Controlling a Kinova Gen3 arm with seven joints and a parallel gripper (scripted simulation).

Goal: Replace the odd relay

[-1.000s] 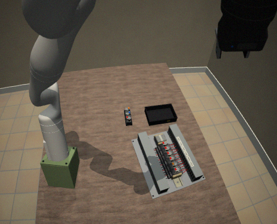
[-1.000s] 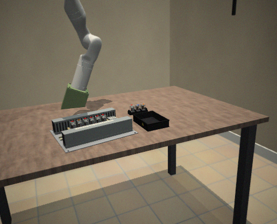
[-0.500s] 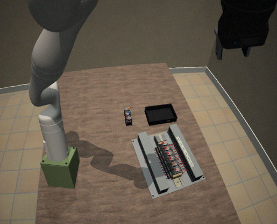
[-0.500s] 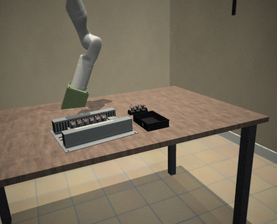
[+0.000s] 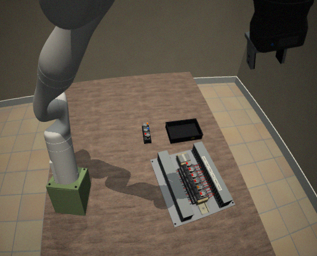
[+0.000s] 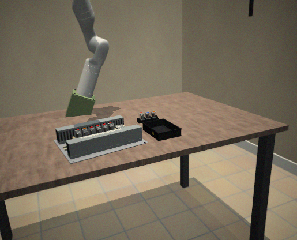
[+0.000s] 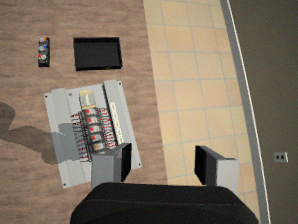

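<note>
My gripper [image 5: 266,58] [image 7: 163,158] is open and empty. It hangs high above the floor, beyond the table's right edge and far from every part. A grey panel [image 5: 167,201] [image 6: 75,158] [image 7: 65,169] carries a row of relays [image 5: 192,176] [image 6: 93,130] [image 7: 89,125] between two slotted ducts. Most have red test buttons. One relay [image 5: 199,188] [image 6: 85,131], second from the near end in the top view, has an orange button. A small black holder [image 5: 148,140] [image 6: 147,116] [image 7: 44,51] holds three spares with orange, blue and red buttons; the red-button spare [image 5: 146,134] [image 6: 141,115] is at one end. The black tray [image 5: 184,140] [image 6: 168,134] [image 7: 97,67] is empty.
The wooden table [image 5: 111,101] [image 6: 219,115] holds everything. The arm's green base [image 5: 69,192] [image 6: 80,104] stands at its left side. The ducts [image 5: 175,188] [image 5: 210,178] stand taller than the relays. A tiled floor and walls surround the table.
</note>
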